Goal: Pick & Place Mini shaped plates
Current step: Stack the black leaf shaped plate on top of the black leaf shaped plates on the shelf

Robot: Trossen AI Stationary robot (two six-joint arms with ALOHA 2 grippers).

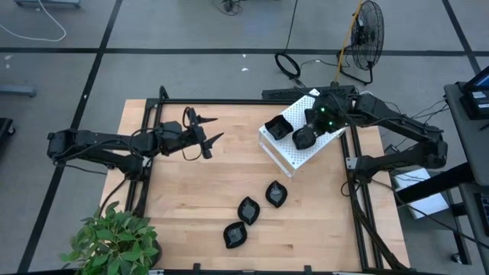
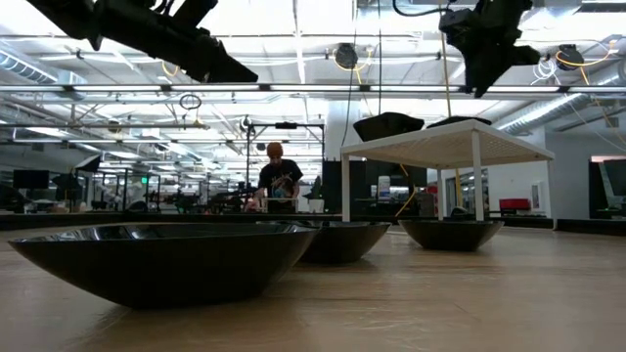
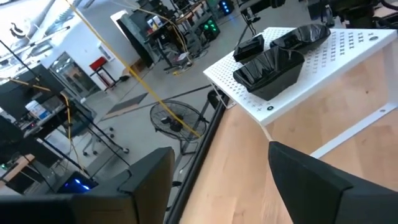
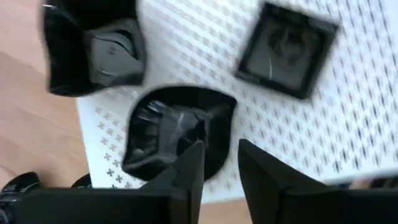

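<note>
On the white perforated box (image 1: 294,156) at the table's far right sit three small black plates: a wavy one (image 4: 177,130), a second wavy one (image 4: 93,53) and a square one (image 4: 286,50). My right gripper (image 4: 221,165) hangs barely open above the box, its fingers clear over the wavy plate's rim; the low view shows that gripper (image 2: 486,83) well above the plates. Three leaf-shaped plates (image 1: 276,194), (image 1: 248,209), (image 1: 235,234) rest on the wood near the front. My left gripper (image 1: 206,130) stands open above the table's far left part, with nothing between its fingers.
A potted plant (image 1: 114,241) stands at the near left corner. Black frame rails (image 1: 149,130) run along the table's edges. A fan (image 1: 367,38) stands on the floor beyond the far edge. A person (image 2: 277,181) shows far back in the room. Bare wood (image 1: 199,191) lies mid-table.
</note>
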